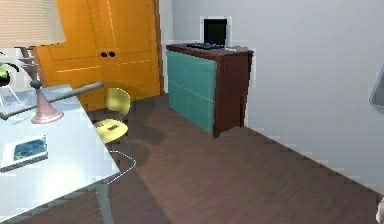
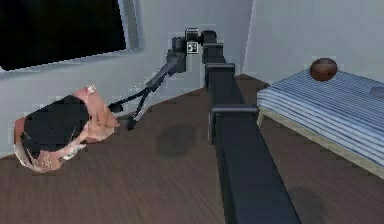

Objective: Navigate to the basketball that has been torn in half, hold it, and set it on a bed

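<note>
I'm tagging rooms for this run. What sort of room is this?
Probably a bedroom: a bed with a striped cover, orange wardrobe doors, and a teal-fronted dresser with a laptop on top.

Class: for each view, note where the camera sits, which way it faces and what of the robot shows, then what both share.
Forward view: on the robot, facing ahead and slightly down at the desk, chair, wardrobe and dresser.
Arm side view: on the robot's body, facing out sideways at the bed with a ball, and a wall-mounted TV; the arm and gripper show.
Shared: the dark floor.
</note>
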You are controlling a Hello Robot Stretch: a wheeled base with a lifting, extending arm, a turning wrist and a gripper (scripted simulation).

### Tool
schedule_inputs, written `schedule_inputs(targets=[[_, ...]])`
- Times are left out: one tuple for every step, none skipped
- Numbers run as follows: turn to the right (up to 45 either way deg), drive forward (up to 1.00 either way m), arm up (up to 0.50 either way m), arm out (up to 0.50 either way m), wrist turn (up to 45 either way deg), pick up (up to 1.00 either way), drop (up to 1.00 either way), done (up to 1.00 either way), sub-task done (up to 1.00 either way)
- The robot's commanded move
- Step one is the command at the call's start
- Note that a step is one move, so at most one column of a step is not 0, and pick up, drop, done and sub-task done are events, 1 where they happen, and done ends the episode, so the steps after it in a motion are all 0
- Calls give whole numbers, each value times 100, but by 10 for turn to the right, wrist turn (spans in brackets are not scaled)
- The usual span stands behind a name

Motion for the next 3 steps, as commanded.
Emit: schedule_inputs(targets=[[0, 0, 0, -48, 0, 0, 0, 0, 0], [450, 0, 0, 0, 0, 0, 0, 0, 0], [450, 0, 0, 0, 0, 0, 0, 0, 0]])
